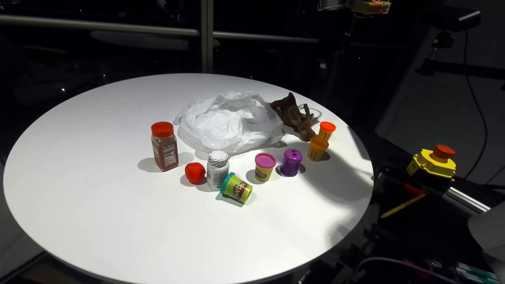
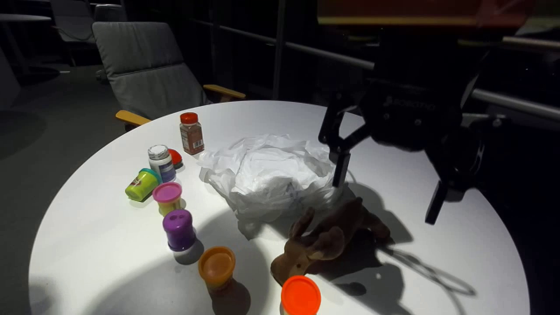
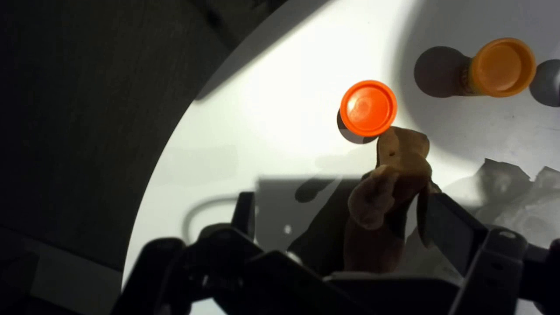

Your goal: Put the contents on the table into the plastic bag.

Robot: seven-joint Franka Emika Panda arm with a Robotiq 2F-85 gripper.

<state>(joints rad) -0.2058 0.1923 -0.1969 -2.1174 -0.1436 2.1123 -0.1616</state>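
Colour check: round table [image 1: 118,228], white.
In an exterior view: jar [image 1: 165,154] brown, red-lidded; rounded item [image 1: 195,172] red; bottle [image 1: 217,173] white; near tub [image 1: 237,188] lime, teal-lidded, red-labelled; middle tub [image 1: 264,169] yellow, pink-lidded; canister [image 1: 291,163] purple; right tub [image 1: 317,149] orange-lidded; far-right tub [image 1: 326,132] red-orange-lidded; toy [image 1: 292,114] brown; bag [image 1: 232,130] white. Robot gripper [image 2: 384,203] black.

You have open air between your gripper [image 2: 385,202] and the brown toy animal [image 2: 332,239]; the plastic bag [image 2: 271,181] obstructs one flank, the red-orange-lidded tub [image 2: 301,295] its snout.

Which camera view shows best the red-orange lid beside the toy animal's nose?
The wrist view: the red-orange lid appears largest there, whole and seen from above. Both exterior views show it smaller.
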